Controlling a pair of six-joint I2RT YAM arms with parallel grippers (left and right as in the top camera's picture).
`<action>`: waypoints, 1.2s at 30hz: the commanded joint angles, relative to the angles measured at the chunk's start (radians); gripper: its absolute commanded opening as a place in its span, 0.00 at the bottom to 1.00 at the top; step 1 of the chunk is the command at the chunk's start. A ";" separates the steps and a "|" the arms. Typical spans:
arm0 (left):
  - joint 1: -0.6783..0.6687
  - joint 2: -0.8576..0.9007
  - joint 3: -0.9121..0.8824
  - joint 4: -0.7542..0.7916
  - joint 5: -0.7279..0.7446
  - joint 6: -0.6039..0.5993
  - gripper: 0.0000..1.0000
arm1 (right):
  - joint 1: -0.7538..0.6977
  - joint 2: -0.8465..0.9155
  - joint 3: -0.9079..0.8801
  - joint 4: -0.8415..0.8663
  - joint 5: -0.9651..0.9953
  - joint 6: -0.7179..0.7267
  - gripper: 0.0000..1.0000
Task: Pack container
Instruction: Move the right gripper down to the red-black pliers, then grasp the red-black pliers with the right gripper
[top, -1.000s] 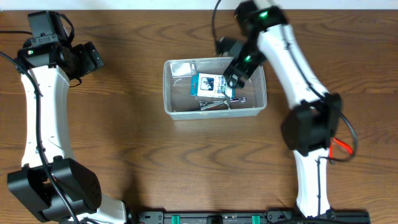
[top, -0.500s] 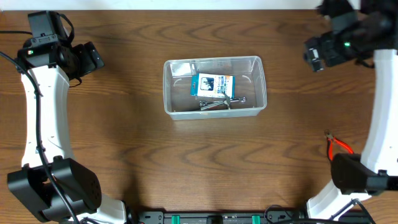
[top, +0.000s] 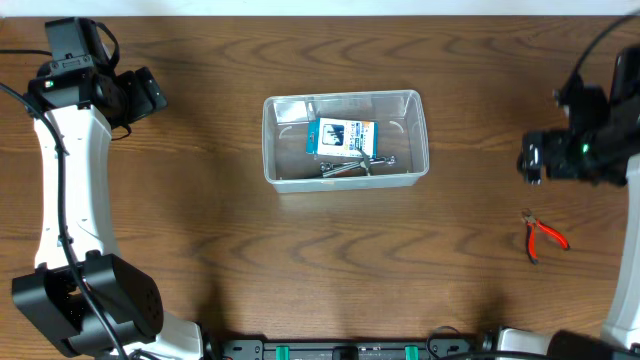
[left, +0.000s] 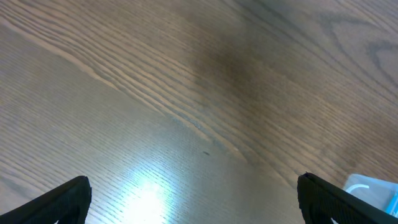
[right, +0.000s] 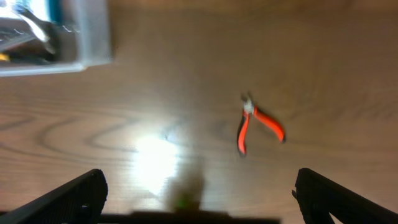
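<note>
The clear plastic container (top: 283, 150) sits mid-table and holds a blue-and-white box (top: 343, 137) and some metal tools (top: 345, 167). A corner of it shows in the right wrist view (right: 93, 37) and in the left wrist view (left: 372, 190). Red-handled pliers (top: 545, 237) lie on the table at the right, also in the right wrist view (right: 258, 127). My right gripper (top: 532, 160) is open and empty, above the table near the pliers (right: 199, 199). My left gripper (top: 150, 92) is open and empty at the far left (left: 196, 199).
The wooden table (top: 320, 260) fills the view. The left arm's white links (top: 65, 180) run down the left side. A black rail (top: 350, 350) lies along the front edge.
My right arm has swung from the container out to the far right and then down toward the pliers. The left arm has not moved.
</note>
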 joint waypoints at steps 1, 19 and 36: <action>0.003 0.005 0.005 -0.003 -0.008 -0.010 0.98 | -0.048 -0.074 -0.173 0.062 0.006 0.041 0.99; 0.003 0.005 0.005 -0.003 -0.008 -0.010 0.98 | -0.160 -0.058 -0.739 0.553 0.056 0.053 0.99; 0.003 0.005 0.005 -0.003 -0.008 -0.010 0.98 | -0.160 -0.013 -0.952 0.842 0.077 0.047 0.99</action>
